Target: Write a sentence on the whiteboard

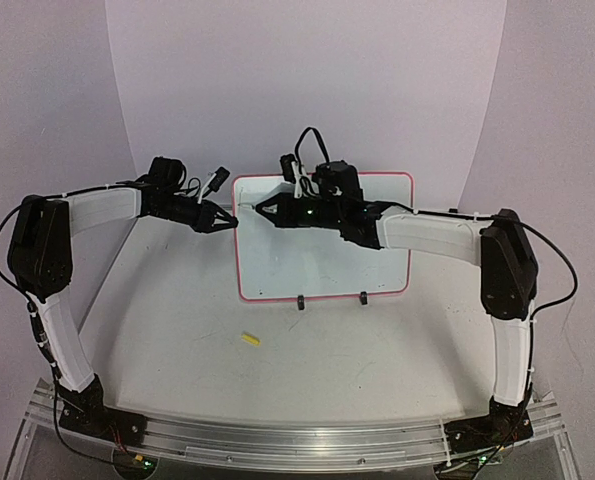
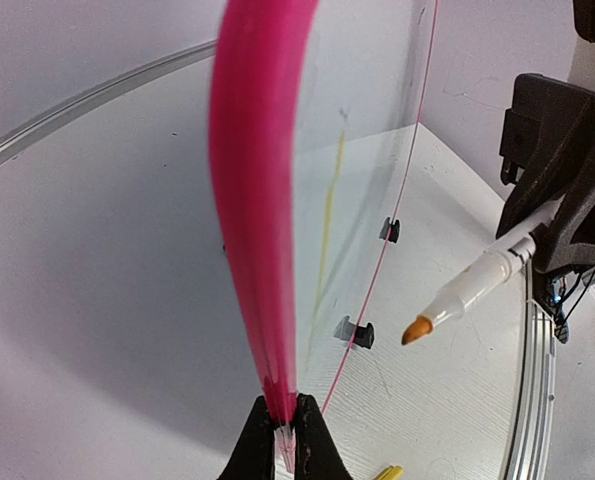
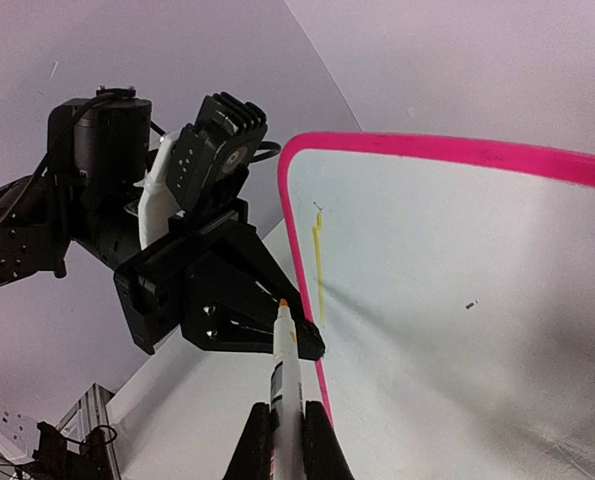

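Pink border of the whiteboard [image 1: 317,262] sits pinched in my left jaws; right jaws clamp a marker [image 3: 282,372]; I make out only one faint yellow stroke [image 3: 319,265].

Table [image 1: 377,350] with whiteboard [image 1: 327,270], yellow piece [image 1: 250,339]

Soft, diffuse light fills all three views, bright without hard glare. The white textured table [image 1: 307,350] carries only faint grey shadows. In the left wrist view the large white rectangular pink-bordered whiteboard [image 2: 260,200] is so close that its edge blurs and bows with lens distortion, while the white orange-tipped marker [image 2: 477,290] is sharp. The right wrist view dims toward its lower left corner.
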Controlling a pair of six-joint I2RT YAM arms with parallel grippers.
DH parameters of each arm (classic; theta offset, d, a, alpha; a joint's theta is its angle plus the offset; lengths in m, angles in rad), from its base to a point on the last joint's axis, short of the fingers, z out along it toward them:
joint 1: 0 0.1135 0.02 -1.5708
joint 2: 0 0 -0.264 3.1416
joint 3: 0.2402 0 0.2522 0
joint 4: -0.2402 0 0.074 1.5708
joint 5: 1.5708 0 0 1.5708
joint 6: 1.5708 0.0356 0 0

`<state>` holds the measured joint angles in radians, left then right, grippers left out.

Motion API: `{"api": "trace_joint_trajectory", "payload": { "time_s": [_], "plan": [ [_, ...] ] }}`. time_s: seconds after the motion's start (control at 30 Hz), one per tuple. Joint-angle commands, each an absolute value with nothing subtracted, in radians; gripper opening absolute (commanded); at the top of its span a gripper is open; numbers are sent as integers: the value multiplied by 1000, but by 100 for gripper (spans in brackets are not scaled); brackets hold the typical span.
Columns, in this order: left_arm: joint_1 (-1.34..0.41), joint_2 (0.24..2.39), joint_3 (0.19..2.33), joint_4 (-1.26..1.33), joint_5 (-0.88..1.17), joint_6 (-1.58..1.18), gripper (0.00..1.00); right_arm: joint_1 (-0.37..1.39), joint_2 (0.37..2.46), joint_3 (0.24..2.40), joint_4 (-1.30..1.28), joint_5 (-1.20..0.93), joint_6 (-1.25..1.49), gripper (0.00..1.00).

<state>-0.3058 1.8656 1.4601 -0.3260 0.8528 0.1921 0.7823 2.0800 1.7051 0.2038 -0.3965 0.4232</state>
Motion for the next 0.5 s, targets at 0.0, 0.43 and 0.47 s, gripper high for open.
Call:
{"api": "trace_joint_trajectory", "payload": {
  "time_s": [0.0,0.43,0.47],
  "plan": [
    [-315,1821,1470,-336,807,211,0,788,2063,1757,221,-360,417,0],
    [-316,1818,1468,-337,807,212,0,788,2121,1827,171,-328,416,0],
    [-315,1818,1468,-337,807,213,0,789,2123,1830,167,-327,415,0]
  ]
}}
